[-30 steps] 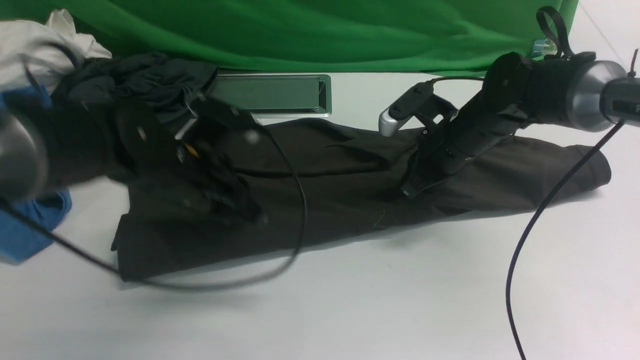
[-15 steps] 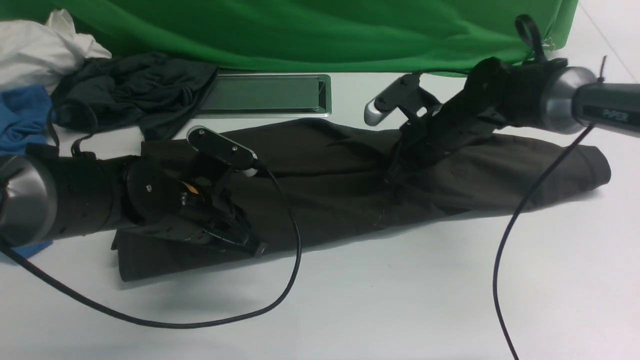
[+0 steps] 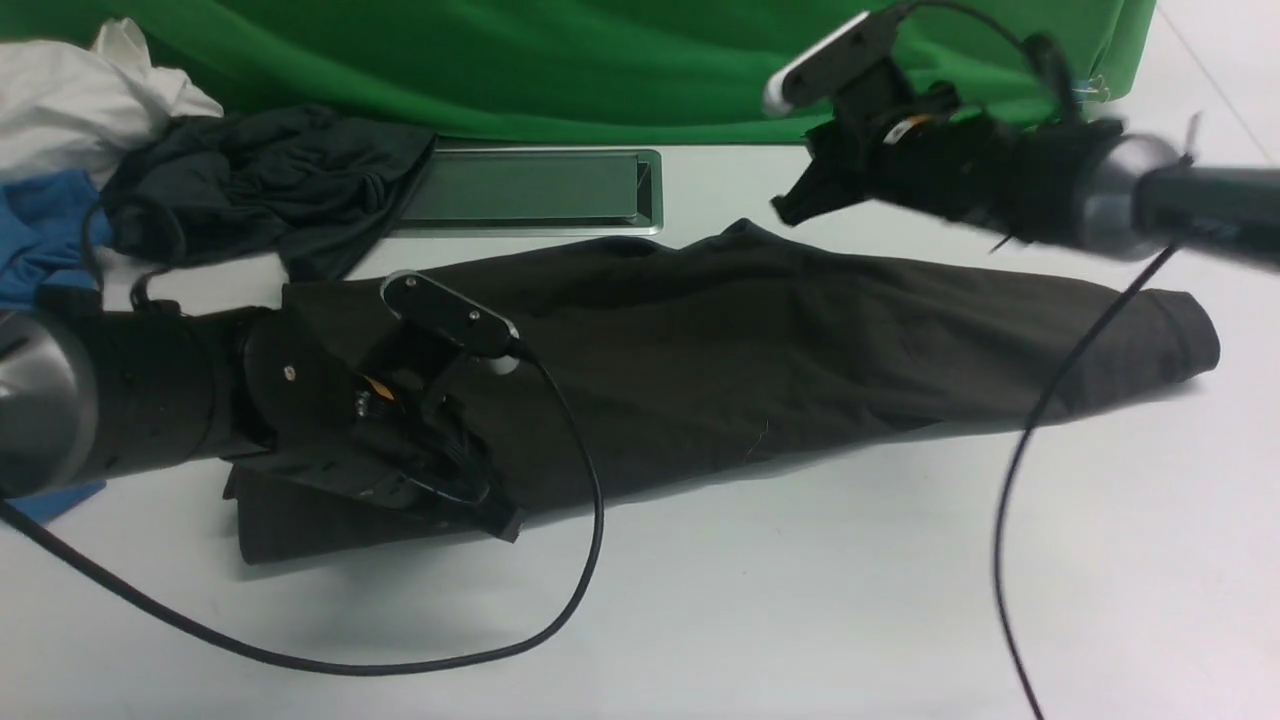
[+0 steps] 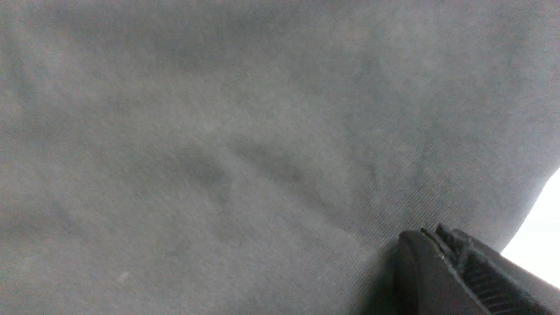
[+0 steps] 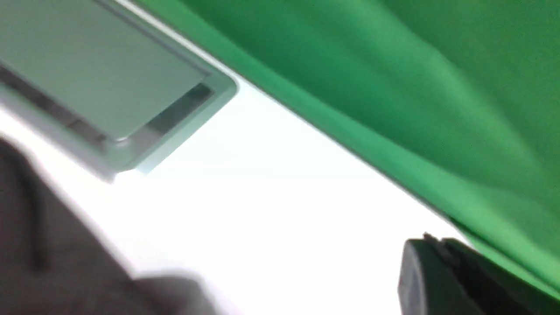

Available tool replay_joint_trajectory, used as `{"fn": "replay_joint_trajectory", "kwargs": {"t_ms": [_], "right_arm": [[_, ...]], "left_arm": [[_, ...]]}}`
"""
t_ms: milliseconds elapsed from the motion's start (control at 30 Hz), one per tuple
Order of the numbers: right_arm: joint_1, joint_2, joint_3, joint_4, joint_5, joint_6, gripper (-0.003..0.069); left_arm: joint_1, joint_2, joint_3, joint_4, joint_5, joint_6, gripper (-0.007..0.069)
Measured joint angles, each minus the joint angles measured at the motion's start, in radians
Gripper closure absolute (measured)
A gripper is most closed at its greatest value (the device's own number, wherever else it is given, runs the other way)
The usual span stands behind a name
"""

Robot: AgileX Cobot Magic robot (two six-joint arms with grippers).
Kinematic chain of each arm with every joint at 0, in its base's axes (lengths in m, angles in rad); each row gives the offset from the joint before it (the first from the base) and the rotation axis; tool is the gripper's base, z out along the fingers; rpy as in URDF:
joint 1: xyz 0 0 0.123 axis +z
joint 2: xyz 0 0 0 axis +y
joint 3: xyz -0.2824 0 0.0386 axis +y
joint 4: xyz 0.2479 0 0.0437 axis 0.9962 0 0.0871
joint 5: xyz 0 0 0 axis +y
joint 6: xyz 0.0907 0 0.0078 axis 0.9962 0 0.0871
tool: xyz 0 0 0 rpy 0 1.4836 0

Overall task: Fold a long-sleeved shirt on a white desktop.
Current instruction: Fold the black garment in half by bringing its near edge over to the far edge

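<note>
Shirt (image 3: 800, 330) stretches left-to-right across desktop (image 3: 800, 600); left fingers (image 4: 437, 275) and right fingers (image 5: 437, 280) pressed together.

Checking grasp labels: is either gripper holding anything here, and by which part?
The right gripper is shut, raised off the shirt, holding nothing. The left gripper is shut against the shirt's near edge; a pinch of cloth cannot be confirmed.
</note>
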Motion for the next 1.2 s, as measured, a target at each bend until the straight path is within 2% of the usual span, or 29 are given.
{"fn": "replay_joint_trajectory", "kwargs": {"t_ms": [67, 100, 133, 167, 233, 267, 300, 333, 400, 567, 767, 867, 1000, 1133, 1200], "right_arm": [[-0.016, -0.042, -0.002, 0.000, 0.130, 0.010, 0.0636], [-0.035, -0.098, -0.004, 0.003, 0.295, 0.055, 0.0634], [-0.036, -0.103, -0.004, 0.003, 0.313, 0.055, 0.0634], [-0.044, -0.137, -0.009, 0.006, 0.444, 0.082, 0.0632], [-0.047, -0.151, -0.010, 0.006, 0.518, 0.088, 0.0631], [-0.047, -0.162, -0.010, 0.006, 0.632, 0.098, 0.0629], [-0.047, -0.162, -0.010, 0.005, 0.643, 0.101, 0.0629], [-0.048, -0.161, -0.010, -0.001, 0.730, 0.110, 0.0629], [-0.057, -0.160, -0.010, -0.018, 0.784, 0.131, 0.0629], [-0.101, -0.175, -0.010, -0.074, 0.858, 0.200, 0.0628], [-0.221, -0.251, -0.006, -0.100, 0.955, 0.248, 0.0621], [-0.255, -0.267, 0.001, -0.101, 0.967, 0.268, 0.0620], [-0.335, -0.279, 0.023, -0.105, 0.973, 0.328, 0.0605], [-0.390, -0.279, 0.051, -0.116, 0.965, 0.376, 0.0533], [-0.422, -0.279, 0.073, -0.166, 0.939, 0.428, 0.0413]], "left_arm": [[0.000, -0.012, -0.008, 0.000, 0.000, 0.003, 0.0608], [0.000, -0.014, -0.051, 0.000, 0.016, 0.003, 0.0608], [0.000, -0.014, -0.051, 0.000, 0.019, 0.003, 0.0608], [0.000, -0.004, -0.109, 0.001, 0.046, 0.004, 0.0608], [0.000, 0.012, -0.172, 0.001, 0.070, 0.005, 0.0608], [0.000, 0.052, -0.260, -0.001, 0.091, 0.023, 0.0608], [0.000, 0.058, -0.270, -0.001, 0.093, 0.025, 0.0608], [0.000, 0.109, -0.352, -0.007, 0.111, 0.036, 0.0608], [0.000, 0.180, -0.445, -0.021, 0.144, 0.059, 0.0608], [0.000, 0.370, -0.658, -0.028, 0.214, 0.107, 0.0608], [0.000, 0.604, -0.943, -0.029, 0.294, 0.114, 0.0608], [0.000, 0.655, -0.998, -0.016, 0.298, 0.116, 0.0608], [0.000, 0.692, -1.047, 0.049, 0.231, 0.112, 0.0608], [0.000, 0.690, -1.055, 0.122, 0.124, 0.084, 0.0608], [0.002, 0.685, -1.073, 0.194, 0.103, 0.018, 0.0608]]}}
